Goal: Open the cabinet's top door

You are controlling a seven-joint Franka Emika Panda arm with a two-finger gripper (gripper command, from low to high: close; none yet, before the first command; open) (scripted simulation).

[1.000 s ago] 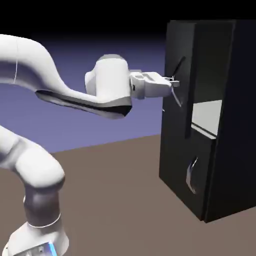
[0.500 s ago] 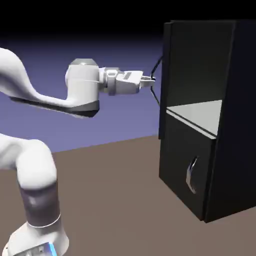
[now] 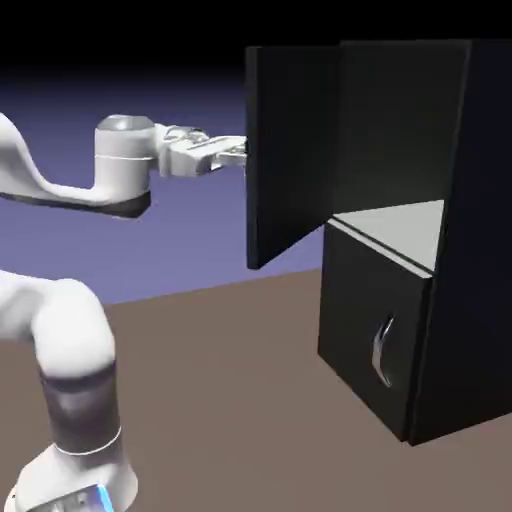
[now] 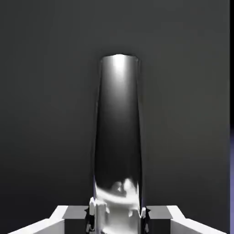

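The tall black cabinet [image 3: 440, 150] stands at the exterior view's right. Its top door [image 3: 290, 150] is swung wide open to the left, and the light-grey inner shelf [image 3: 395, 228] shows behind it. My gripper [image 3: 242, 155] reaches the door's far face at its left edge. In the hand view the gripper [image 4: 117, 215] is shut on the door's silver handle [image 4: 118, 137], which rises large between the fingertips against the black panel [image 4: 45, 114]. The handle itself is hidden behind the door in the exterior view.
The lower door [image 3: 375, 335] is closed, with its own silver handle [image 3: 381, 348]. The brown table [image 3: 230, 400] stretches in front of the cabinet. My arm's white base column [image 3: 75, 400] rises at lower left.
The gripper has pulled back to the left with the handle in it, and the top door has swung from slightly ajar to wide open, baring the shelf.
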